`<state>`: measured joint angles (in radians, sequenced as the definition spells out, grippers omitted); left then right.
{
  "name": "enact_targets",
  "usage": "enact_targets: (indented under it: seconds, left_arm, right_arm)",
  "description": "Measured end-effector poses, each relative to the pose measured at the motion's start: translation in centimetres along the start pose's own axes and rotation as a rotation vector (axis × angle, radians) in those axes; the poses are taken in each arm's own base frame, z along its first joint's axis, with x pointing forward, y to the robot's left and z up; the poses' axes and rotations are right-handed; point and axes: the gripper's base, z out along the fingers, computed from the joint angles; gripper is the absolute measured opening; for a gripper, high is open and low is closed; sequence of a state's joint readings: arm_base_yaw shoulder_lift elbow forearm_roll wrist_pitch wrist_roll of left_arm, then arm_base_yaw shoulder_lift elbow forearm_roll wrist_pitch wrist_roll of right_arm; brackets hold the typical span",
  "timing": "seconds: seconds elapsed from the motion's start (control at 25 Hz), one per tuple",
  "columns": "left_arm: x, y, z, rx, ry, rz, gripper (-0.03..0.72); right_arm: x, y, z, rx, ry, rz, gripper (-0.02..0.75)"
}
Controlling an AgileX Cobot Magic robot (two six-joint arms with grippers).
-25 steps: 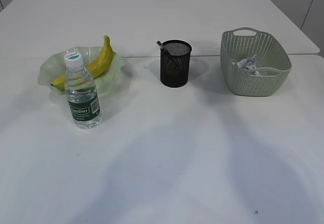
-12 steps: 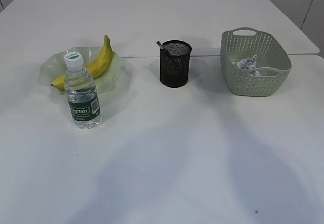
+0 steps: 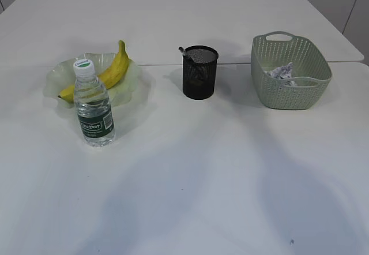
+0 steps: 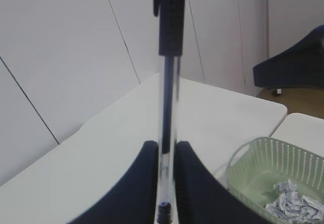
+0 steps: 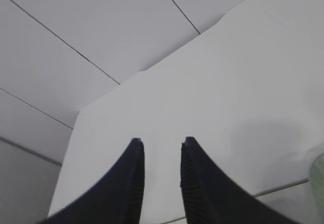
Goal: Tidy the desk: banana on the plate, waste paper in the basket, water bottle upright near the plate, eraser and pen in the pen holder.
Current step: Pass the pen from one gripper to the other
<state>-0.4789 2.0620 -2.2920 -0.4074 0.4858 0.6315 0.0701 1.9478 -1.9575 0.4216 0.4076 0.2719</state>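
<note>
White counter (image 3: 190, 168), two slabs butted together, seam across the exterior view. Soft shadows on the near slab. Small dark speck (image 3: 291, 242) near the front right edge, maybe a mark or crumb, too small to tell. White panelled wall (image 4: 66, 57) beyond the left gripper, thin dark joint lines. Dark shape (image 4: 293, 62) far right of it, the right gripper.

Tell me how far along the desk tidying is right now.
Mostly done, it looks: the banana lies on the plate, the water bottle stands upright beside it, and waste paper sits in the basket. In hand: the left tool is clamped on a pen. Left: dropping that pen into the pen holder. Something already pokes out of the holder; whether the eraser is inside can't be seen.
</note>
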Motion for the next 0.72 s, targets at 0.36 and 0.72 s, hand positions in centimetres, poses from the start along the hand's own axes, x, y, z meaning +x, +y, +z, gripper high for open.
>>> enact_targets:
  seconds: [0.36, 0.72]
  left_arm:
    - [-0.1, -0.1, 0.0, 0.02, -0.013, -0.05, 0.044]
    - [-0.1, -0.1, 0.0, 0.023, -0.015, -0.056, 0.044]
  right_arm:
    - [-0.3, 1.9, -0.4, -0.167, 0.024, 0.15, 0.192]
    - [-0.7, 4.1, -1.3, -0.362, 0.034, 0.028, 0.263]
